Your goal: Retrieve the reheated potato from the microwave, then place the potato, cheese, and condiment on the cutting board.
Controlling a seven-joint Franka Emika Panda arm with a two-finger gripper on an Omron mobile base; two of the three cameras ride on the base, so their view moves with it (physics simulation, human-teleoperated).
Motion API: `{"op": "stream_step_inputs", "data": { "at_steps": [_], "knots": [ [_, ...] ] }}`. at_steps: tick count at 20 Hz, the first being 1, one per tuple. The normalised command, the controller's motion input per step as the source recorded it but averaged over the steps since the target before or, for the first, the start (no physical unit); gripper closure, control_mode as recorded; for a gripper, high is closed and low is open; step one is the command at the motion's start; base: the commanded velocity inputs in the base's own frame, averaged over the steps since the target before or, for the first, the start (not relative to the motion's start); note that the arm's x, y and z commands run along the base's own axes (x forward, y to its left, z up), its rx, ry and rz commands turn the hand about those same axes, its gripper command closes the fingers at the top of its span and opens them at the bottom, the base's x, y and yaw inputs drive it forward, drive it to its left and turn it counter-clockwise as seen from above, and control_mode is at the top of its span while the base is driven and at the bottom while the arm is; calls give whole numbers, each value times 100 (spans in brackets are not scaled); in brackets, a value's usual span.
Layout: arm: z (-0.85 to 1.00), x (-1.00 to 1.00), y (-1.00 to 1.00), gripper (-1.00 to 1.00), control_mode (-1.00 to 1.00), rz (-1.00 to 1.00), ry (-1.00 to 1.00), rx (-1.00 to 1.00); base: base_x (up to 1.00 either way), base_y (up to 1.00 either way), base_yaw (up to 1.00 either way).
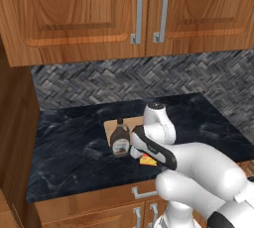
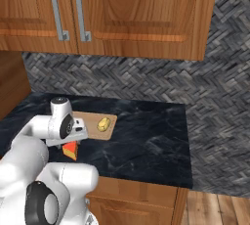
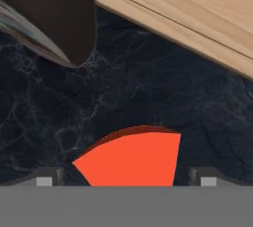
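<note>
White robot arm of rounded glossy segments, black bands at joints, dark round end caps, small grey finger tips

A dark marbled tabletop lies below the gripper and stretches away to both sides of it. Behind the gripper, a grey herringbone backsplash rises from the tabletop's far edge. Above the gripper hang wooden upper cabinets with 2 vertical metal handles side by side. Below the tabletop's front edge sit wooden drawers with metal pulls. Far to the gripper's right, a strip of wooden floor shows.
</note>
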Motion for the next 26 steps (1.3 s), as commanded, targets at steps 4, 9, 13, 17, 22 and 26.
{"op": "stream_step_inputs", "data": {
  "at_steps": [4, 9, 13, 17, 22, 26],
  "knots": [
    [-29, 1, 0, -100, -100, -6, 0, 0, 0, 0, 0],
    [-30, 0, 0, -100, -100, -11, 0, 0, 0, 0, 0],
    [-27, 0, 0, -100, -100, -10, 0, 1, 0, 0, 0],
    [-24, 0, -2, -100, -100, -11, 0, 0, 0, 0, 0],
    [-22, 0, -6, -100, -100, -9, 0, 0, 0, 0, 0],
    [-16, 0, -2, 100, -100, -9, 0, 0, 0, 0, 0]
  ]
}}
